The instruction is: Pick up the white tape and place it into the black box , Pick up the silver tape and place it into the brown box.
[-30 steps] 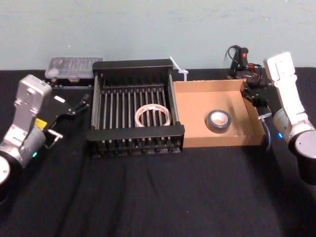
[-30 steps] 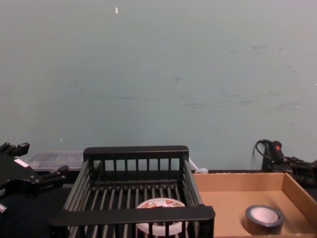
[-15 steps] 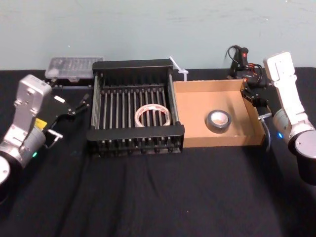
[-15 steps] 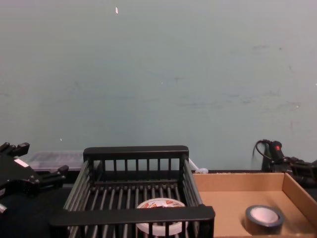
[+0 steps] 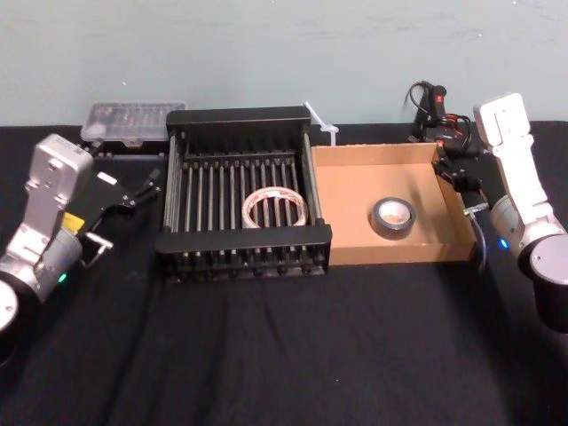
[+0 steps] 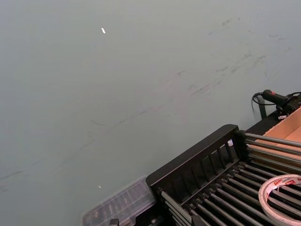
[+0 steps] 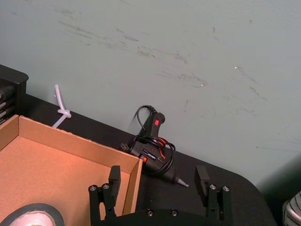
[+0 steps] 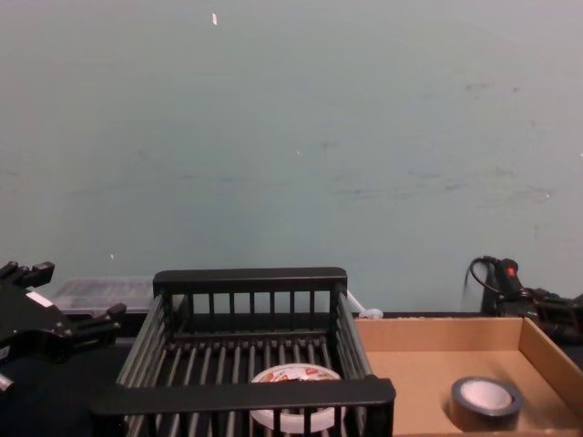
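Lay flat: one white tape (image 5: pixel 276 209) in black box (image 5: pixel 244 116), one silver tape (image 5: pixel 393 216) in brown box (image 5: pixel 344 208). Spread-fingered: left gripper (image 5: pixel 140 184), right gripper (image 7: pixel 159 178).

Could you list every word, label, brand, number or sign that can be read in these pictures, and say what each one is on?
No text can be read in full anywhere.
Round white tape roll with red marks, lying in the black slatted plastic basket: red print on its flat face, too small and blurred to read.
Left gripper: a small white sticker and a yellow label, both illegible.
Dark grey-silver tape roll in the shallow brown cardboard tray: no print visible.
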Controlling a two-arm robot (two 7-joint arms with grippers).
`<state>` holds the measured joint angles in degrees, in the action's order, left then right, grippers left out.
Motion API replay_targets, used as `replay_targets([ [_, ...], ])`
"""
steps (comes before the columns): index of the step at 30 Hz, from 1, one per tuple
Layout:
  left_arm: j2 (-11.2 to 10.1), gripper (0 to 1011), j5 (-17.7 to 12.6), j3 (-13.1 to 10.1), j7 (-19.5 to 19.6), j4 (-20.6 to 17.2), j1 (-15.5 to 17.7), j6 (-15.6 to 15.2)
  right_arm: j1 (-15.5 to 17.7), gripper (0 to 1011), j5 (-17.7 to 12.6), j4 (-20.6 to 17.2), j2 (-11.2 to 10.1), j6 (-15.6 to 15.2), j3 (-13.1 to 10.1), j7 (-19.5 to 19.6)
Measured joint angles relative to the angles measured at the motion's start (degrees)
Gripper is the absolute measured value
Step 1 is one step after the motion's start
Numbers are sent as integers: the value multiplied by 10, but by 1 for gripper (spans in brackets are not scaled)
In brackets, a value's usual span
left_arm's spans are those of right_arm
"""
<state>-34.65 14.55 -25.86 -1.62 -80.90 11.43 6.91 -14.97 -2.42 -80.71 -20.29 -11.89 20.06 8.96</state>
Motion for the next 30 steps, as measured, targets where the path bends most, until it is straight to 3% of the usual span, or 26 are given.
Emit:
replay_targets([
  [30,0,1001,0,0,0,0,0,0,0,1002,0,0,0,0,0,0],
])
